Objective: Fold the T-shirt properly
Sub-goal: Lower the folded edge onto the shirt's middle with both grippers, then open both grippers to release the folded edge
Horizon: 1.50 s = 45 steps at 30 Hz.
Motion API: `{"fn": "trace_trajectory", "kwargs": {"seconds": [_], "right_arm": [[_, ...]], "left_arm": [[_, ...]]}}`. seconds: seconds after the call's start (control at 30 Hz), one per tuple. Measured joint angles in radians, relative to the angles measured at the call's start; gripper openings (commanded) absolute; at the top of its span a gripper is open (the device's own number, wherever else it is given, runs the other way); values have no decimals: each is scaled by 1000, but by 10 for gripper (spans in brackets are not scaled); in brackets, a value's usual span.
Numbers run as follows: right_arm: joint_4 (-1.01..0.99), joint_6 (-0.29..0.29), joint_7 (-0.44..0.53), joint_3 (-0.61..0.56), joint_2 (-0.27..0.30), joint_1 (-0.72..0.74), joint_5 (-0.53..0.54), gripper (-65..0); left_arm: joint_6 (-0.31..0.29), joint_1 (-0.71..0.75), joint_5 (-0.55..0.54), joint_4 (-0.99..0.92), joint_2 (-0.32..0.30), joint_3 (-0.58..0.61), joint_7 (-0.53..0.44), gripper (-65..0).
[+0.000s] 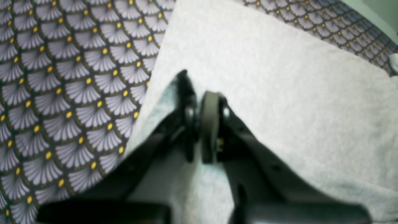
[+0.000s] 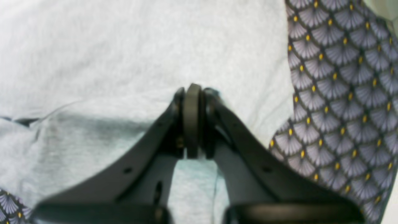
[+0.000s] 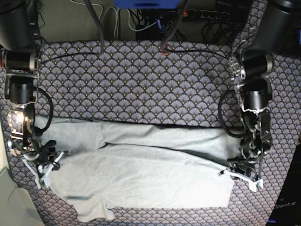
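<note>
The light grey T-shirt (image 3: 141,174) lies spread sideways across the patterned tablecloth (image 3: 141,80), plain side up, with a sleeve at the front left. My left gripper (image 3: 240,173) is at the shirt's right edge. In the left wrist view the left gripper (image 1: 197,90) is shut, with the T-shirt (image 1: 279,93) bunched up at its fingers. My right gripper (image 3: 44,167) is at the shirt's left edge. Its wrist view shows the right gripper (image 2: 192,88) with its pads pressed together over the T-shirt (image 2: 124,46), whose cloth runs up between the jaws.
Dark cables (image 3: 141,23) and a power strip lie behind the table's back edge. The tablecloth (image 1: 62,93) shows beside the shirt in both wrist views (image 2: 342,93). A pale surface (image 3: 9,202) sits off the table's front left corner.
</note>
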Motion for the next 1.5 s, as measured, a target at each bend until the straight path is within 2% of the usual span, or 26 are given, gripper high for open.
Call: {"fn": "trace_trajectory", "kwargs": {"seconds": [0.3,0.47,0.53,0.6,0.83,0.9,0.97,1.17,1.2,1.27,1.37,1.5], "right_arm": [[0,0,9,-10,10,5,1,-650],[-119,1,7,-10,10,48,1,-650],[-152,0,9,-10,10,63,1,-629],[-159,0,9,-10,10,65,1,-581],[-159,0,9,-9,13,63,0,-344],[-159,0,9,-9,13,63,1,-306],[-159,0,37,-8,13,63,1,-307],[-159,0,55,-1,44,61,1,-307],[-159,1,51,15,56,58,3,-307],[-154,-4,60,57,77,38,-1,-307],[-91,-7,49,110,85,-35,-2,-307],[51,-6,47,146,67,-161,-1,-306]], "left_arm": [[0,1,-1,5,-19,-3,4,-645],[-3,1,-8,3,-19,-1,5,-639],[-2,1,-8,3,-19,-1,5,-622],[-4,1,-8,3,-19,-2,5,-565],[-2,41,-8,11,-19,-2,12,-253],[-4,40,-8,11,-19,-2,11,-198],[-4,34,-8,11,-19,-3,3,-167],[-14,105,-13,25,-43,-5,5,-149],[7,133,-7,46,-47,-8,7,-149],[1,192,-14,114,-56,-11,27,-149],[4,253,-92,251,-54,-10,123,-149],[-8,285,-143,326,-52,-6,124,-149]]}}
